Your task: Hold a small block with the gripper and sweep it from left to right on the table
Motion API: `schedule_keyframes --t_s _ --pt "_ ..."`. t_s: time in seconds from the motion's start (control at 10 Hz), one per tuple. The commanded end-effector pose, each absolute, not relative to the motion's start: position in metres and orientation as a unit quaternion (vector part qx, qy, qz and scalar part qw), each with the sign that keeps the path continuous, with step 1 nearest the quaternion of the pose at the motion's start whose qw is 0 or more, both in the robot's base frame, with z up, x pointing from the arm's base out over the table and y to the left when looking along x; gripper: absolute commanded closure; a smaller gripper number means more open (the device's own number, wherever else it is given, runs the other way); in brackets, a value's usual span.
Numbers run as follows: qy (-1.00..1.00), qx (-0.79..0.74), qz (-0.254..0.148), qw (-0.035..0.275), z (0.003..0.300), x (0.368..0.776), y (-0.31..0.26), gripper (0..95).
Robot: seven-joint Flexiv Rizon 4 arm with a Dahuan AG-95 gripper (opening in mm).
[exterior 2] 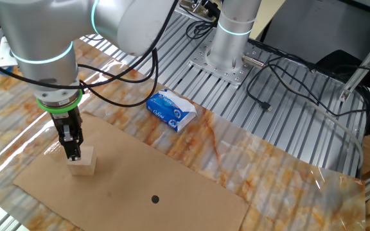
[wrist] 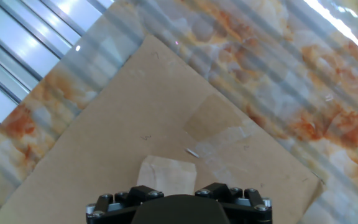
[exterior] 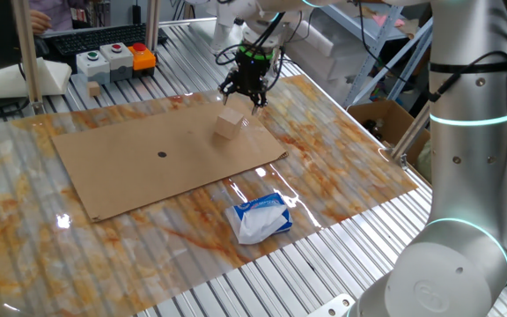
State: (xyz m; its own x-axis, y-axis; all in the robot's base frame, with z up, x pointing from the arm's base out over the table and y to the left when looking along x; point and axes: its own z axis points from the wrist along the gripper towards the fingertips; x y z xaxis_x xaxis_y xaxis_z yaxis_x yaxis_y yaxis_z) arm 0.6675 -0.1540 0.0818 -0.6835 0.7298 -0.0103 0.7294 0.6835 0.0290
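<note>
Marbled table [exterior: 341,176], cardboard sheet [exterior: 139,167], small block [exterior: 229,125] beneath wide-open, empty gripper [exterior: 246,93]; no legible writing.

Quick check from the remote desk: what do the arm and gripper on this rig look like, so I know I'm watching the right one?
The arm is thick, rounded and silvery white, with thin glowing cyan-green bands at its joints. Black cables loop from it towards the wrist. The gripper is a small black two-finger claw under a bright green ring; in the hand view its black body shows a row of round screws.
</note>
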Motion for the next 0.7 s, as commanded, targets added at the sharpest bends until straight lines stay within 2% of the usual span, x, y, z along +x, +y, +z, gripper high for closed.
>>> schedule_keyframes --t_s 0.1,0.6,0.7 --pt "0.918 0.395 0.014 0.014 0.0802 0.6662 -0.1557 19.0" --pt "0.916 0.400 0.020 0.022 0.0784 0.6656 -0.1571 19.0" --pt "0.916 0.400 0.021 0.023 0.0789 0.6655 -0.1563 38.0"
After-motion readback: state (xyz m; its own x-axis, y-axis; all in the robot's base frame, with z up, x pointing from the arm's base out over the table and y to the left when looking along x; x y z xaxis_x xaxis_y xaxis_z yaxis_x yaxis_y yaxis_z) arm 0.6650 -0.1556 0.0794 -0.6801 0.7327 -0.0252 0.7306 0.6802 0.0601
